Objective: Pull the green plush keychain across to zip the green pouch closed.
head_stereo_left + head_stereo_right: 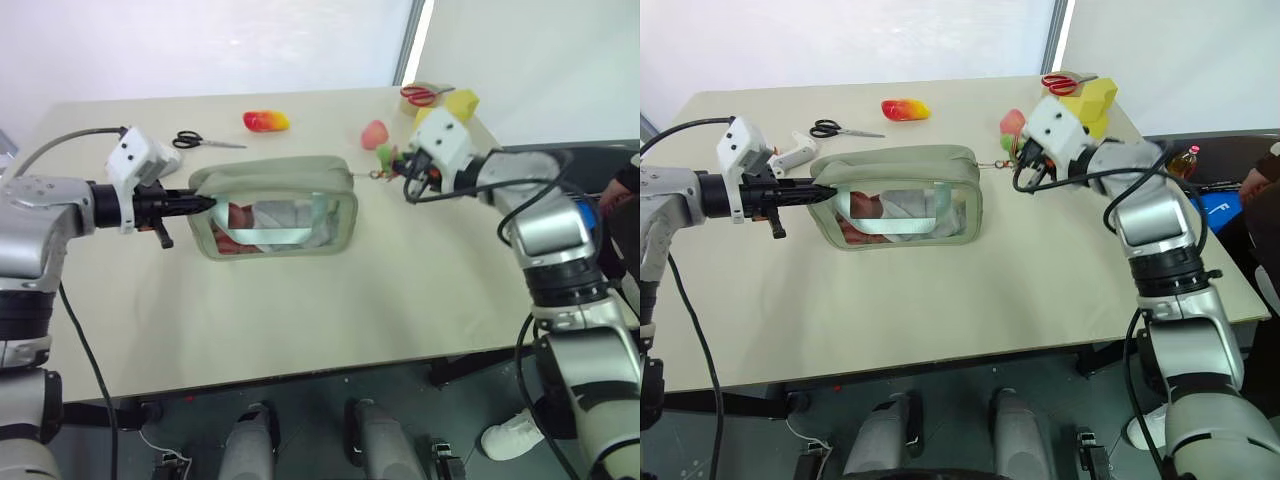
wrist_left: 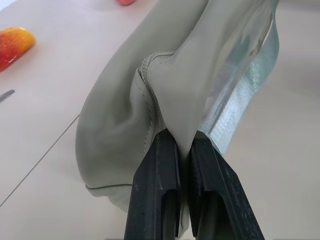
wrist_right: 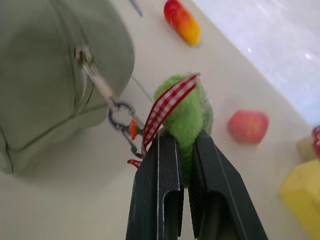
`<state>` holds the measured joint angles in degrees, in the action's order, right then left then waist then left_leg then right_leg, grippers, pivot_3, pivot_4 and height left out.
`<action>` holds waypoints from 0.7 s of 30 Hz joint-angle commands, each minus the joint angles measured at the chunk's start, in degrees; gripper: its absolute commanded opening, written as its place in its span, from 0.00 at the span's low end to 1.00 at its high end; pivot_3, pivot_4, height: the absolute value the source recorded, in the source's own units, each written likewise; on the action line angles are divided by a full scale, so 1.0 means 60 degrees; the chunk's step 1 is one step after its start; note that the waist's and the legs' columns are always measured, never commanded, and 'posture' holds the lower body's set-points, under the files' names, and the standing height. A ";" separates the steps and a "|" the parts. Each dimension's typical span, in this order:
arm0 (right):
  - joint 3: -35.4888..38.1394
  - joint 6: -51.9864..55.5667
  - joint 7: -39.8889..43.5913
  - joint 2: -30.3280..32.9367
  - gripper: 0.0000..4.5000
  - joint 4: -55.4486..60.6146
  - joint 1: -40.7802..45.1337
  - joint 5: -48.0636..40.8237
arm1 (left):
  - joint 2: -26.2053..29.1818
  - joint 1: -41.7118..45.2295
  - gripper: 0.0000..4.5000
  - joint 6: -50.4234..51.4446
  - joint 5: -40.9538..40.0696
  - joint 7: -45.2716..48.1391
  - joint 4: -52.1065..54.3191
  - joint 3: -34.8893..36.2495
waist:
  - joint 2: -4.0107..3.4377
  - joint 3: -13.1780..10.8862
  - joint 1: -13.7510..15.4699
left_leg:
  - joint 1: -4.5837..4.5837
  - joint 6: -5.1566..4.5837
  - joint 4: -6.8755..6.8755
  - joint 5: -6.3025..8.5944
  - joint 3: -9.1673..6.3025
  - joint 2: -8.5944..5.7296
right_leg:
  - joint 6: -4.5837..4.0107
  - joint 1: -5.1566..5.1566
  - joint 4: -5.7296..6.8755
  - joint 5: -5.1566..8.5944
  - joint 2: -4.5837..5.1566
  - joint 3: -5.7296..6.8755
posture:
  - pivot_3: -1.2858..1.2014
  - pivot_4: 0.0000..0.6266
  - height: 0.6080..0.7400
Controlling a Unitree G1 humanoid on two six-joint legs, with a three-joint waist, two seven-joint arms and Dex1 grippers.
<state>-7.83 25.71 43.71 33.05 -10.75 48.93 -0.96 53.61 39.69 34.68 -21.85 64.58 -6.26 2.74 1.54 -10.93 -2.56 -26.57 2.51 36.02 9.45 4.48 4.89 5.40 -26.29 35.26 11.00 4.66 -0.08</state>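
Right wrist view: the right gripper (image 3: 184, 142) pinches the fuzzy lime-green plush keychain (image 3: 187, 112) just beside the sage-green soft rectangular pouch's (image 1: 275, 205) end, whose opposite end the left gripper (image 2: 181, 145) clamps.

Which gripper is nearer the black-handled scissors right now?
Left. The left gripper is clamped on the green pouch end nearest the black-handled scissors. The right gripper holds the green plush keychain past the pouch's opposite end.

Fuzzy green plush keychain (image 3: 187, 117), matt cloth green pouch (image 1: 275, 178) with glossy clear plastic window
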 commanded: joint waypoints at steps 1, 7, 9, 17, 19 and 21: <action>0.0212 -0.0130 -0.0680 -0.0869 0.01 -0.0393 -0.0143 -0.0215 | 0.0137 0.0156 0.00 0.0058 -0.0023 -0.0022 0.0174 0.0190 | 0.0000 0.0000 -0.0003 | 0.0000 -0.0001 0.0000 0.0000 0.0001 0.0000 | 0.0000 -0.0003 0.0006 0.0000 0.0000 -0.0001 | 0.52 0.24 1.00; -0.0627 -0.0961 -0.1222 -0.2361 0.01 -0.1411 -0.0853 0.0254 | 0.0243 -0.0094 0.00 0.0226 -0.0094 -0.0077 0.0440 0.0355 | 0.0008 0.0005 0.0001 | 0.0008 -0.0002 0.0003 -0.0001 -0.0003 0.0000 | 0.0003 0.0012 0.0008 0.0001 -0.0002 0.0000 | 0.52 0.24 1.00; -0.0875 -0.1102 -0.1101 -0.2419 0.01 -0.1545 -0.1029 0.0427 | 0.0272 -0.0163 0.00 0.0274 -0.0127 -0.0096 0.0520 0.0418 | 0.0007 0.0005 -0.0003 | 0.0005 -0.0002 0.0003 -0.0001 -0.0002 0.0000 | 0.0003 0.0011 0.0006 0.0001 -0.0002 0.0000 | 0.52 0.24 1.00; -0.1733 -0.2059 -0.0599 -0.1843 0.01 -0.2138 -0.1493 0.1420 | 0.0264 -0.0473 0.00 0.0342 -0.0238 -0.0288 0.0773 0.0580 | 0.0012 0.0013 -0.0023 | 0.0046 0.0000 -0.0001 0.0000 -0.0010 0.0001 | 0.0001 0.0045 0.0015 0.0001 -0.0006 0.0000 | 0.52 0.24 1.00; -0.1473 -0.2041 -0.0654 -0.1873 0.01 -0.2199 -0.1330 0.1275 | 0.0243 -0.0461 0.00 0.0323 -0.0244 -0.0327 0.0767 0.0567 | 0.0019 0.0017 -0.0030 | 0.0054 0.0002 0.0000 0.0001 -0.0010 0.0002 | 0.0000 0.0059 0.0009 0.0002 -0.0006 0.0001 | 0.52 0.24 1.00; -0.0985 -0.1620 -0.0388 -0.1929 0.08 -0.1888 -0.1134 0.0678 | 0.0219 -0.0449 0.00 0.0304 -0.0246 -0.0376 0.0755 0.0578 | 0.0020 0.0017 -0.0031 | 0.0062 0.0003 0.0000 0.0002 -0.0010 0.0002 | -0.0001 0.0069 0.0007 0.0001 -0.0005 0.0001 | 0.52 0.24 1.00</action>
<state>-14.07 12.96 38.87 21.65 -21.60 42.68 4.95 54.06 36.65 36.77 -23.17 63.03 -2.70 4.13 1.65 -10.83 -2.75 -26.20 2.53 36.02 9.46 4.42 4.90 5.40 -25.87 35.30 11.01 4.63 -0.07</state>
